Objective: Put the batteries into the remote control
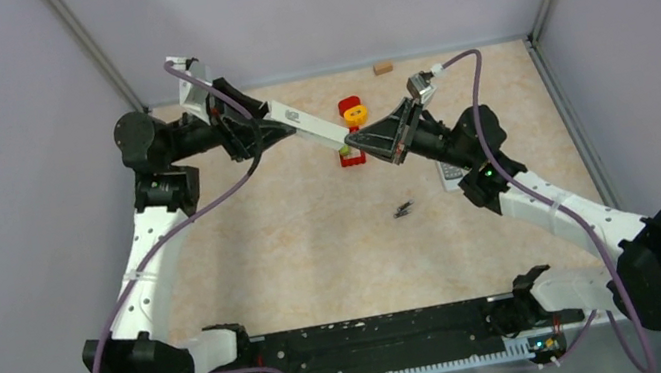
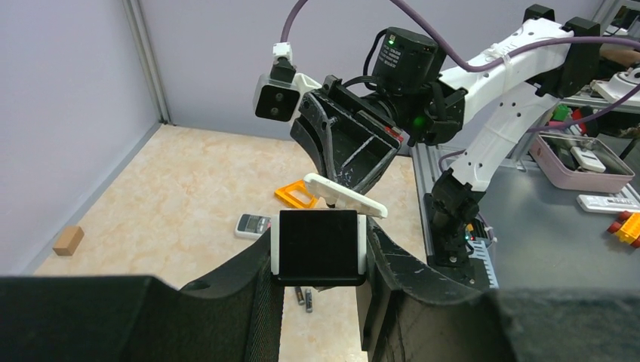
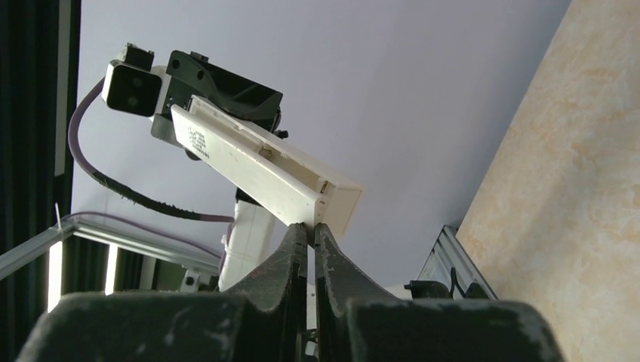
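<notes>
I've got the left gripper (image 1: pixel 267 122) clamped on the stiff, light remote control (image 1: pixel 312 129), the right gripper (image 3: pixel 309 230) pinched together at its end, and the tiny, roll-prone batteries (image 1: pixel 402 209) on the table at its five o'clock probably want a mid-barrel pinch.

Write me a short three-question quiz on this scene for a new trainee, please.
1. True or false: the white remote control lies flat on the table.
2. Where are the batteries? A) inside the remote B) loose on the table C) against the back wall
3. What small object sits at the table's far edge, near the back wall?

Key: 1. False; the left end effector holds it up in the air. 2. B. 3. A tan block.
</notes>
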`<state>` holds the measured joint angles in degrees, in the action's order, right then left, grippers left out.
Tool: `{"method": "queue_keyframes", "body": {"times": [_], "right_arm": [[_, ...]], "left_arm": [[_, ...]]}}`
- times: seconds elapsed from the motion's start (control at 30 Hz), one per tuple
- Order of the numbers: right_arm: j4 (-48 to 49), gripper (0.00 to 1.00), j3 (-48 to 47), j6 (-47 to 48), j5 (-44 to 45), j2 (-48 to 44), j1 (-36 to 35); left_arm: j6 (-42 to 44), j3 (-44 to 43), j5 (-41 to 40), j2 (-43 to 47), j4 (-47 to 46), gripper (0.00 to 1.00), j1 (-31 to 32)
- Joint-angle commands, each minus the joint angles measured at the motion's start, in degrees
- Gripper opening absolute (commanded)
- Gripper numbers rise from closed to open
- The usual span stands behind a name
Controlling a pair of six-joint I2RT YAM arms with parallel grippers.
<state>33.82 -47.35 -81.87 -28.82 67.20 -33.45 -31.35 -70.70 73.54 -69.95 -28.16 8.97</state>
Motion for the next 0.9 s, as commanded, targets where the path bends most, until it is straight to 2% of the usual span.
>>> {"method": "queue_keyframes", "body": {"times": [0.0, 0.3, 0.47, 0.63, 0.87], "right_arm": [[0.67, 0.00, -2.01, 0.71, -0.62, -0.49, 0.49], [7.20, 0.00, 2.47, 0.57, 4.20, -2.44, 0.96], [6.65, 0.00, 5.34, 2.06, 7.64, -5.48, 1.68], [-0.39, 0.00, 8.88, 5.67, 12.90, -10.11, 2.87], [-18.60, 0.00, 14.81, 13.45, 21.18, -17.35, 4.29]], "left_arm": [[2.76, 0.19, -1.08, 1.54, 0.49, 0.00, -0.44], [4.69, 2.59, -1.18, 2.60, 3.23, 0.00, -1.77], [4.77, 6.38, -2.61, 3.77, 3.82, 0.00, -2.63], [5.25, 11.32, -5.44, 5.21, 6.19, 0.00, -2.82], [5.04, 17.07, -8.85, 6.67, 7.20, 0.00, -2.82]]}}
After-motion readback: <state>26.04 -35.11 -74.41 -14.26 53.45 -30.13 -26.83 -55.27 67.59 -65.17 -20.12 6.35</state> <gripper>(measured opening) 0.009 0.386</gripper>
